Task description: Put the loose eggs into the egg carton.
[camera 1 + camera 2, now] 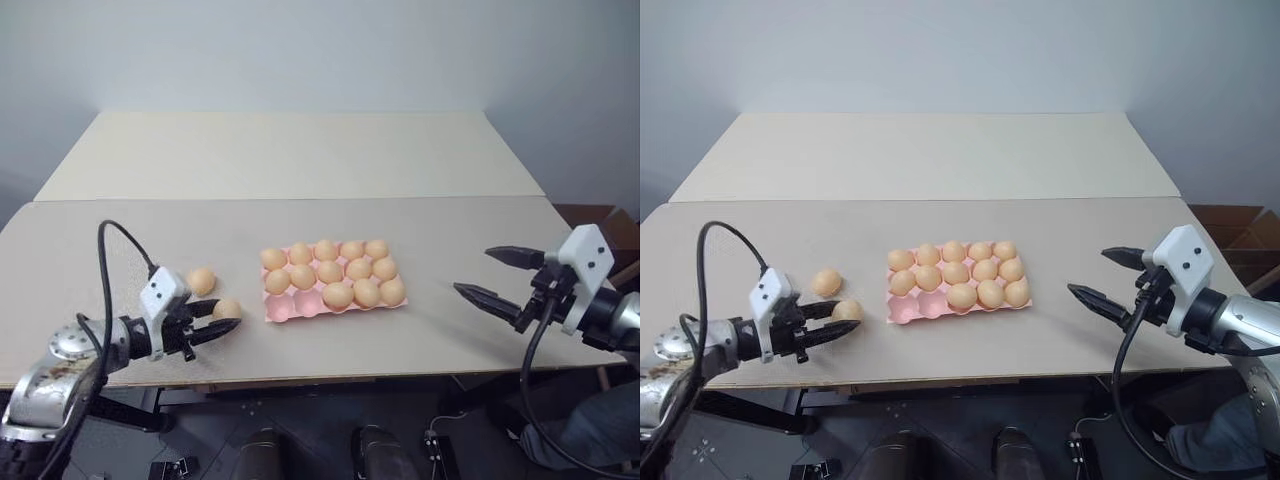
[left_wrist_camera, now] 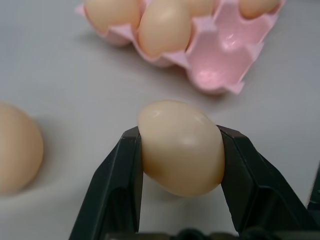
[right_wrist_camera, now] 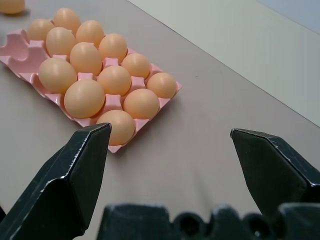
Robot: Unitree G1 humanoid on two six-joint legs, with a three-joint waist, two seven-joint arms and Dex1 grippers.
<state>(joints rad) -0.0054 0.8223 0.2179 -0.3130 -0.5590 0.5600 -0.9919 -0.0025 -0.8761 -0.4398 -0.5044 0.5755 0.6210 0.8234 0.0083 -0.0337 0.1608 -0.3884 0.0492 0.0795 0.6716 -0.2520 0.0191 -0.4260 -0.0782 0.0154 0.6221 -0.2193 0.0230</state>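
Gripping egg (image 2: 181,147) in left tool (image 2: 180,165), carton (image 2: 220,65) cups bare

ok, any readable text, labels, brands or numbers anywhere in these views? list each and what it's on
None. No print shows on the egg carton, the eggs in it, the two loose eggs (one held, one on the table), or the table.
Left gripper and right gripper: plain black fingers and white housings, no markings legible.
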